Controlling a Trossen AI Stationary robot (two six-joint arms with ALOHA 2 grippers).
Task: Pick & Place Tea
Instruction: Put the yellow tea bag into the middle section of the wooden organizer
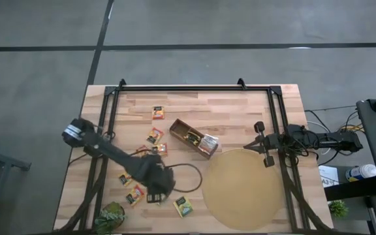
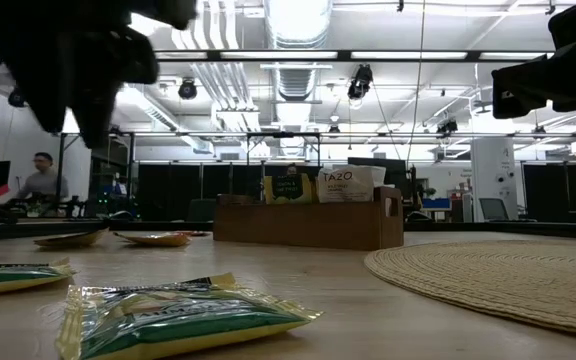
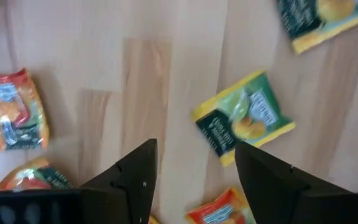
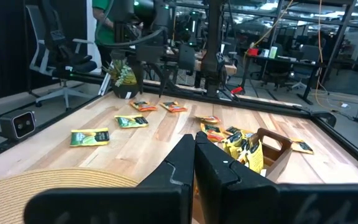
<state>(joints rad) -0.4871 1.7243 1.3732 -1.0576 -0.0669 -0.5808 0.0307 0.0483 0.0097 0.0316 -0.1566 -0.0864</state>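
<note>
Several small flat tea sachets lie loose on the wooden table, among them a green-yellow one [image 1: 183, 207] near the front edge and orange-red ones [image 1: 154, 136] farther back. My left gripper [image 1: 156, 194] hovers open above the near-left part of the table. In its wrist view [image 3: 194, 158] a green-yellow sachet [image 3: 244, 118] lies flat just beyond its fingertips and an orange-red one [image 3: 11, 109] off to one side. My right gripper [image 1: 256, 145] waits shut [image 4: 194, 149] over the far-right rim of the round tan mat [image 1: 243, 188]. More sachets stand upright in the brown wooden box [image 1: 193, 137].
The brown box [image 2: 308, 222] stands mid-table, just far-left of the mat [image 2: 508, 275]. A small potted plant [image 1: 109, 219] sits at the near-left corner. A black frame [image 1: 194, 87] runs along the far edge and both sides. People [image 2: 40, 180] are in the room beyond the table.
</note>
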